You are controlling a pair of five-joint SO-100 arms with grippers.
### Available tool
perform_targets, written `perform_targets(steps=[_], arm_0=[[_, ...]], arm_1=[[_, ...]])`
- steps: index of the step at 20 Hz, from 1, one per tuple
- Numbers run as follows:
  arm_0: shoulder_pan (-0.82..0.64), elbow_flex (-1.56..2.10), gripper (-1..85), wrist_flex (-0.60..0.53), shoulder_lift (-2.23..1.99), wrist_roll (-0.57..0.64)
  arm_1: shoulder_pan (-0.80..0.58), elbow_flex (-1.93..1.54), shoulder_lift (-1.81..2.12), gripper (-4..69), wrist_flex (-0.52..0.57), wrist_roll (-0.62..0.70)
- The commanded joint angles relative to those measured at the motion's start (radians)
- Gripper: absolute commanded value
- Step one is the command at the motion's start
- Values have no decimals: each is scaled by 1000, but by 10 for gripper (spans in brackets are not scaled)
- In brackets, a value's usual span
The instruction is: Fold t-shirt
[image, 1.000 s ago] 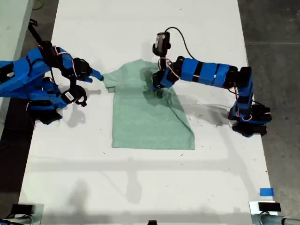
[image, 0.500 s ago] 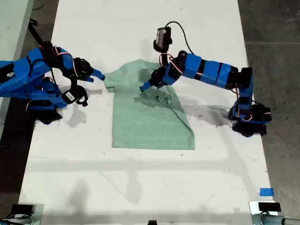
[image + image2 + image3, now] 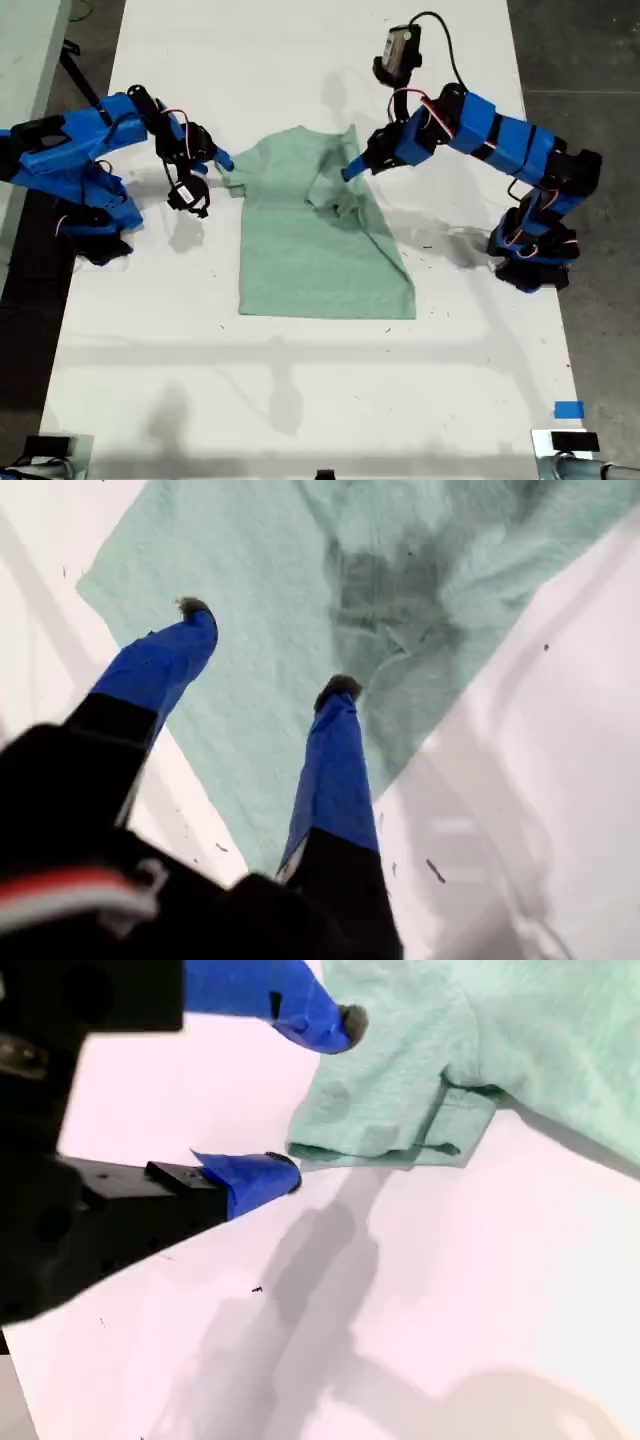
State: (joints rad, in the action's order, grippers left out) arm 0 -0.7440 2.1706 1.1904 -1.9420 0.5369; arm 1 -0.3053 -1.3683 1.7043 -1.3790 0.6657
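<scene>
The pale mint-green t-shirt [image 3: 310, 255] lies flat on the white table, hem toward the near edge. Its sleeve on the exterior view's right is folded in over the chest in a rumpled ridge [image 3: 340, 185]. My first gripper [image 3: 352, 168] [image 3: 267, 650] hovers open just above that fold, holding nothing; cloth [image 3: 420, 590] shows between and beyond its fingers. My second gripper [image 3: 222, 160] [image 3: 315, 1100] is open at the other sleeve [image 3: 390, 1120], its fingertips either side of the sleeve's edge without pinching it.
A blue tape mark [image 3: 568, 409] sits near the front corner at the exterior view's right. Both arm bases [image 3: 530, 260] [image 3: 90, 235] stand at the table's sides. Bare white table [image 3: 300, 400] stretches in front of the shirt.
My first gripper let go of the folded-in sleeve, opened, and lifted back toward the exterior view's right. My second arm shifted closer to the other sleeve.
</scene>
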Motion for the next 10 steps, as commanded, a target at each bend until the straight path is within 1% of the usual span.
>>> perform_targets(steps=[1,3,8,9,10], arm_0=[[-63,-109,244,-40,117,38],[-94,-179,245,-55,216,64],[-123,-308,245,-48,468,60],[-135,-336,238,-35,518,58],[-147,-353,218,-28,561,58]], arm_1=[[25,-63,143,237,12,-14],[37,-121,204,232,21,-23],[38,-241,350,223,29,-38],[38,-265,377,213,32,-41],[40,-288,400,182,35,-41]])
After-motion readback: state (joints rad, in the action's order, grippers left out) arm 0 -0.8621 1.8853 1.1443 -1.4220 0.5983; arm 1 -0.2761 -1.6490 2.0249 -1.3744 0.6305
